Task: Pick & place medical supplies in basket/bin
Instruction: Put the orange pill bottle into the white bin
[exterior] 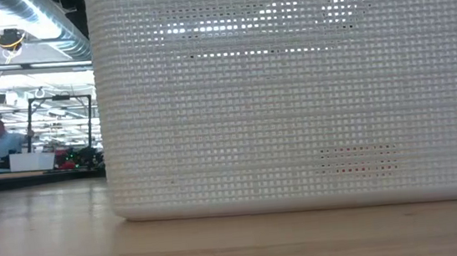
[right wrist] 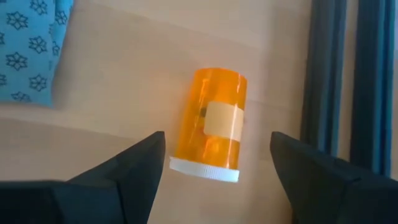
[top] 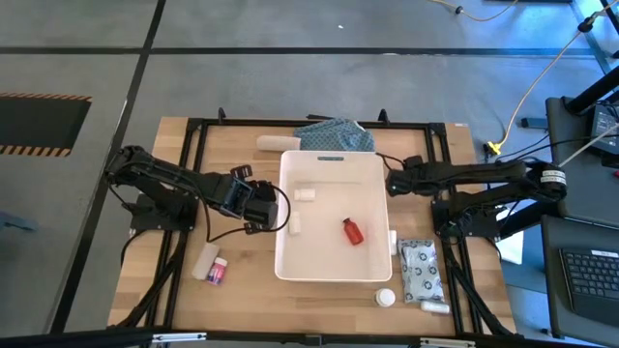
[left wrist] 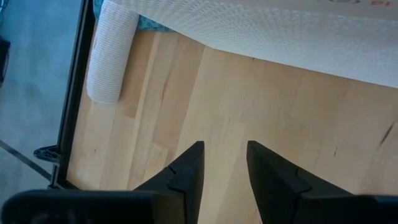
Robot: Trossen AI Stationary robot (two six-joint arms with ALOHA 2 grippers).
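We are seeing the bin point(top: 334, 169) holding a red bottle point(top: 353, 230) and two white items, while the right gripper point(right wrist: 217, 155), spread wide, is framing an orange vial point(right wrist: 210, 123) lying on the table point(top: 242, 290); the left gripper point(left wrist: 225, 163), released, is waiting left of the bin, with several supplies remaining outside.

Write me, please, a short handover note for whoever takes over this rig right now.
Left tool: open, empty, beside the bin's left wall.
Right tool: open over an orange pill bottle lying on the table, not gripped.
Done: red bottle and two white items in the bin.
Left: orange bottle, white roll, grey pouch, pink-labelled bottle, white pieces nearby.
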